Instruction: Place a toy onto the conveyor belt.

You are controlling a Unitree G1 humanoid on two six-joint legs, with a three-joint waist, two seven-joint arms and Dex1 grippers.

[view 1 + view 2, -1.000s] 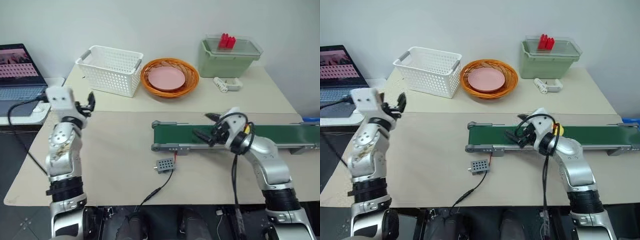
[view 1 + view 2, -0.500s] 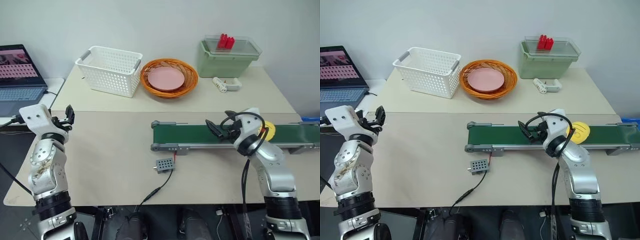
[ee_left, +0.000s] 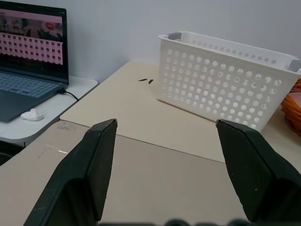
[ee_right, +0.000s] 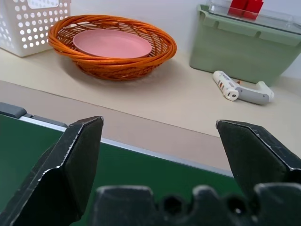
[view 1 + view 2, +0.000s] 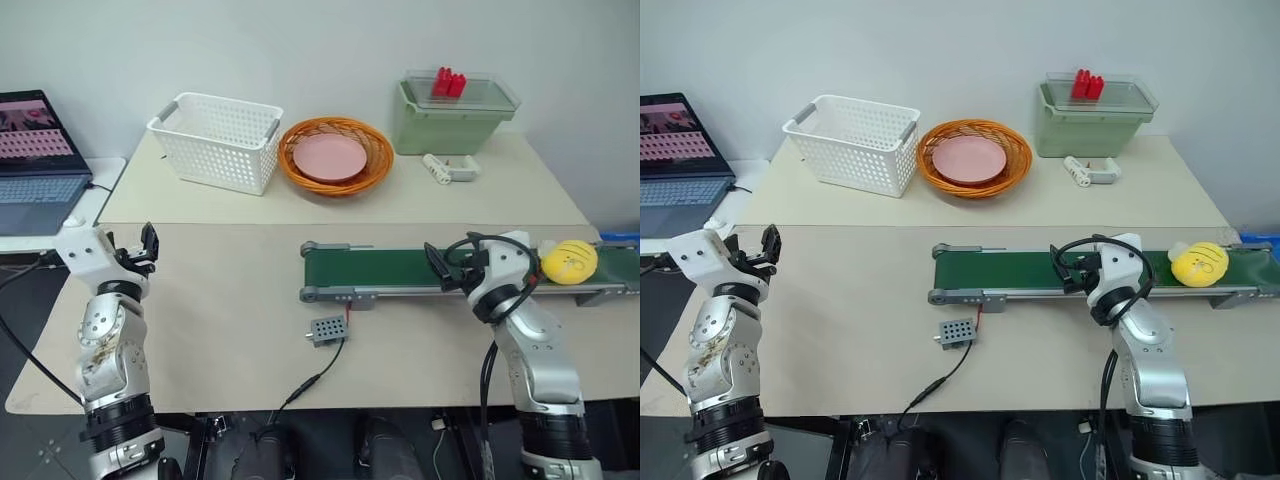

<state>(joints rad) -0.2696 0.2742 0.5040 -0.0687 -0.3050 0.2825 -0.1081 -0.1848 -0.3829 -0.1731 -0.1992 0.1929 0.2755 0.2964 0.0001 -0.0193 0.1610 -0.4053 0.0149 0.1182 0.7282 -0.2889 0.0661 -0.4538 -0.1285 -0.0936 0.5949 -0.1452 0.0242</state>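
Toy point(image 5: 569, 261) beside spread right gripper point(image 5: 447, 268)

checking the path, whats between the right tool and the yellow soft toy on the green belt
Only the arm itself: in the left eye view its white wrist and black cable loop separate the open right fingers from the rounded yellow soft toy.

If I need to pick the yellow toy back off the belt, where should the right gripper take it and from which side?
Grip the toy across its rounded yellow middle, coming down from above. It lies on the belt near the right end, nothing on top, while the frame rails flank its sides, so a level approach would likely catch them. The right gripper, open, sits just to its left.
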